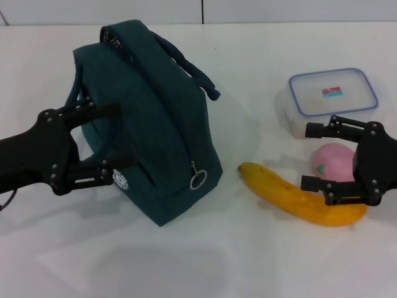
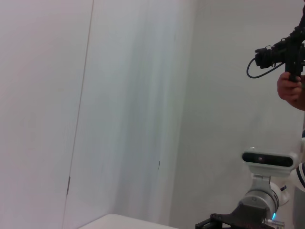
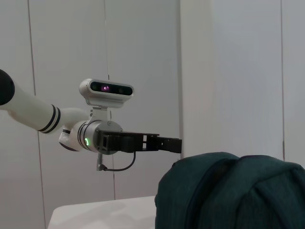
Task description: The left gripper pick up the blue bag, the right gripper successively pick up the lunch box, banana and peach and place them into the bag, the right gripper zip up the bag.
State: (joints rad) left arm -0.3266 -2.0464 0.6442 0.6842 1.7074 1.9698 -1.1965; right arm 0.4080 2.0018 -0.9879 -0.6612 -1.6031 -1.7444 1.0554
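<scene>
The blue bag [image 1: 155, 124] stands on the white table [image 1: 248, 261], its zipper ring [image 1: 197, 180] hanging at the near end. My left gripper [image 1: 105, 141] is open at the bag's left end, one finger by the strap and the other by the white logo [image 1: 120, 180]. The right wrist view shows the bag's top [image 3: 228, 191] with the left gripper [image 3: 167, 143] beyond it. The lunch box [image 1: 334, 93] sits at the back right. In front of it lie the peach [image 1: 332, 160] and the banana [image 1: 291, 197]. My right gripper [image 1: 307, 156] hangs open over them, with the peach showing between its fingers.
The table's back edge meets a pale wall [image 1: 186, 11]. In the left wrist view a person's hand [image 2: 290, 90] holds a black camera high up, and the right arm's wrist camera [image 2: 267, 160] shows lower down.
</scene>
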